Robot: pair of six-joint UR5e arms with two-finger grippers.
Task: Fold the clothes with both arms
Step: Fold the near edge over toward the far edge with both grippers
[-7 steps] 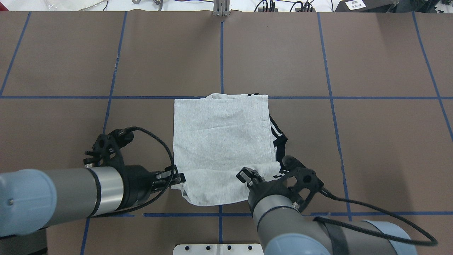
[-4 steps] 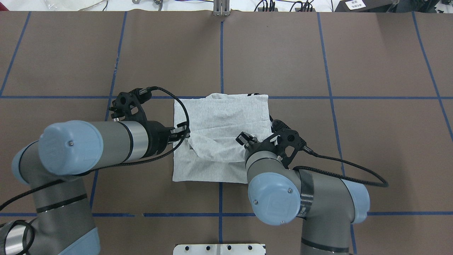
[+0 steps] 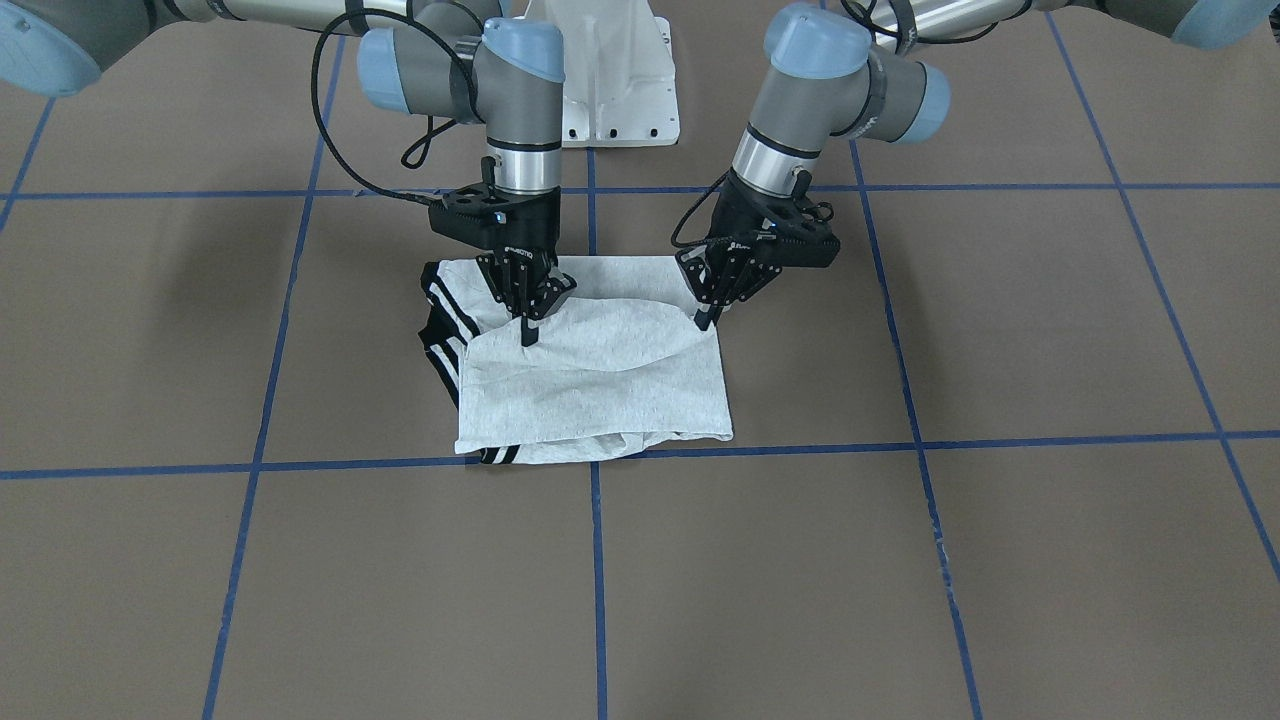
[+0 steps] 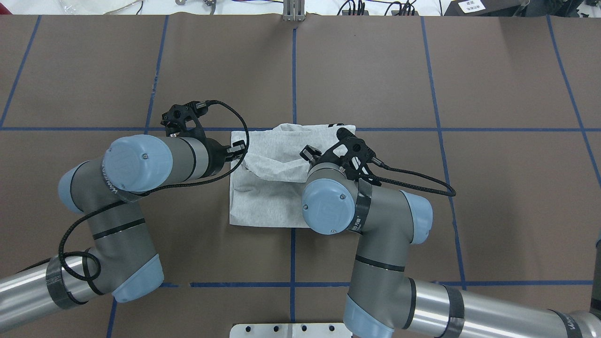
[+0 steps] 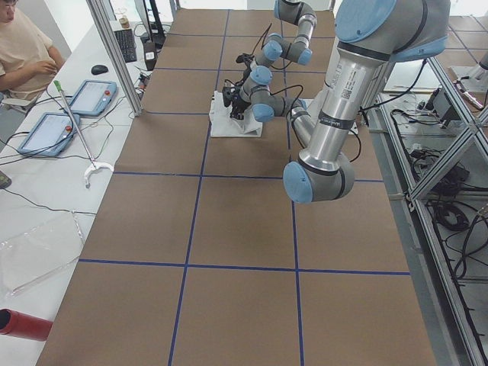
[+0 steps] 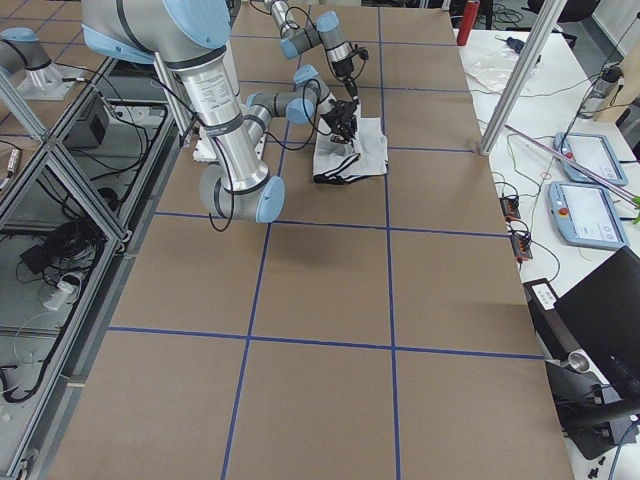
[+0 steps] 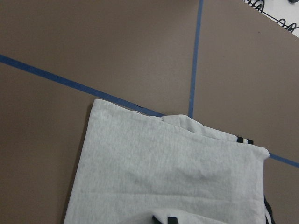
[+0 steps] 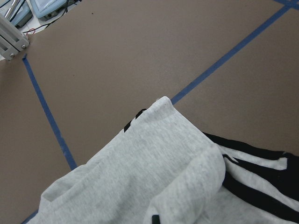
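Observation:
The light grey T-shirt [image 4: 263,206] lies partly folded near the table's middle, with black-striped trim [image 3: 440,310] showing at its side. My left gripper [image 4: 242,149] is shut on one corner of the raised hem, and my right gripper [image 4: 307,155] is shut on the other. In the front-facing view the left gripper [image 3: 705,318] and right gripper [image 3: 527,325] hold that hem a little above the shirt [image 3: 600,390], and the flap drapes toward the far edge. The left wrist view shows the grey fabric [image 7: 163,177] below. The right wrist view shows fabric [image 8: 154,186] and striped trim [image 8: 261,186].
Blue tape lines [image 4: 293,70] grid the brown table. The white pedestal base [image 3: 610,70] sits between the arms' roots. A metal bracket [image 4: 293,11] stands at the far table edge. A person [image 5: 23,53] sits at a side desk with tablets [image 5: 91,95].
Both grippers have carried the shirt's near hem away from the robot, over the shirt toward its far edge. The arms have stretched out and their elbows now show.

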